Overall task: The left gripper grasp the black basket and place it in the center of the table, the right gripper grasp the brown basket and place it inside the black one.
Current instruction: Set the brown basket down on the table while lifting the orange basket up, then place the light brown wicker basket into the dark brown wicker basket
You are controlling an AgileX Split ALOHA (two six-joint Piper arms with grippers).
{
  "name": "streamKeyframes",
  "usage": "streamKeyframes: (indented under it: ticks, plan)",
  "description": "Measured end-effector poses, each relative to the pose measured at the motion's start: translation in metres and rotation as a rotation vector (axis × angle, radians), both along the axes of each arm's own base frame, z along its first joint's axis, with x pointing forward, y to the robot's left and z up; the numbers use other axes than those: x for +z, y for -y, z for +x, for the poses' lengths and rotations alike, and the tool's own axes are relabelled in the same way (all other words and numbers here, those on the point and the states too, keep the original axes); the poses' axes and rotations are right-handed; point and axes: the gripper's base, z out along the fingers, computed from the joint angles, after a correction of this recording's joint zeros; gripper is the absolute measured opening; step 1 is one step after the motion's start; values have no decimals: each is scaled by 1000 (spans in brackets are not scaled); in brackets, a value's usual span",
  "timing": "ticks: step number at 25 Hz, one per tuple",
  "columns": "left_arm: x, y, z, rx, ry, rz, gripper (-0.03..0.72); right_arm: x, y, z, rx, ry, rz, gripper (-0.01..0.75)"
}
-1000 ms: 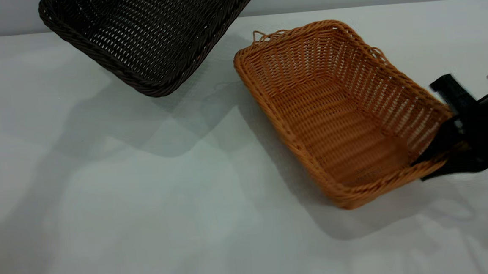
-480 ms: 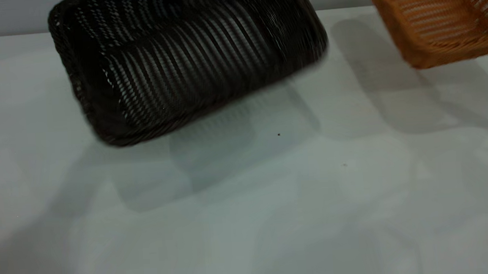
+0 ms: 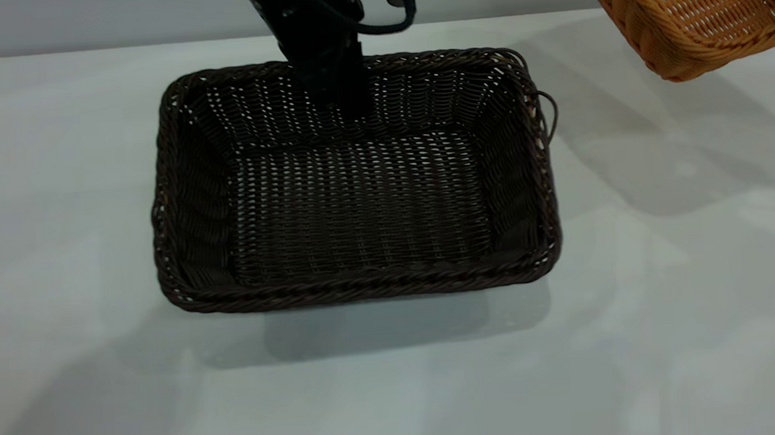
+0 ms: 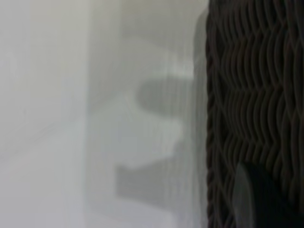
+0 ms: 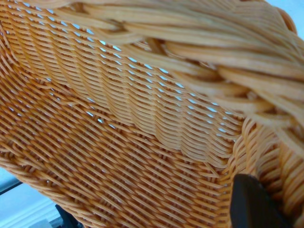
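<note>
The black basket (image 3: 352, 186) is still held tilted over mid-worktop (image 3: 102, 396); the left gripper (image 3: 332, 79) pinches its far wall and should let go straight up. The brown basket (image 3: 698, 10), pinched by the right fingers (image 5: 256, 204), hangs clear.

The scene is viewed by the exterior camera from the front, angled steeply down on the table (image 3: 398, 392). The left wrist camera is held very close beside the black basket (image 3: 352, 186) wall (image 4: 256, 104), table seen alongside. The right wrist camera is pressed near the brown basket (image 3: 697, 3) interior (image 5: 118, 142). Each basket is shared with the exterior view.
</note>
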Motion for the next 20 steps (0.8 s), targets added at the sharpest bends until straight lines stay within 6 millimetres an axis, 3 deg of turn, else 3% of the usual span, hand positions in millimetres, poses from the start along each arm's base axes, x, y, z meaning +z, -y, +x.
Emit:
streamKeyframes:
  ticks: [4, 10, 13, 17, 20]
  plan:
    - [0, 4, -2, -9, 5, -2, 132, 1, 0, 0, 11, 2, -1, 70]
    - [2, 4, 3, 28, 41, -23, 418, 2, -2, -3, 65, -5, -18, 70]
    - [17, -1, 8, 146, 43, -64, 508, 11, -3, -6, 105, 3, -47, 70]
    - [57, -37, 23, 383, 28, -140, 538, 37, -11, -11, 177, 5, -96, 69]
    - [84, -80, 35, 550, 15, -180, 540, 55, -38, -11, 282, -20, -153, 70]
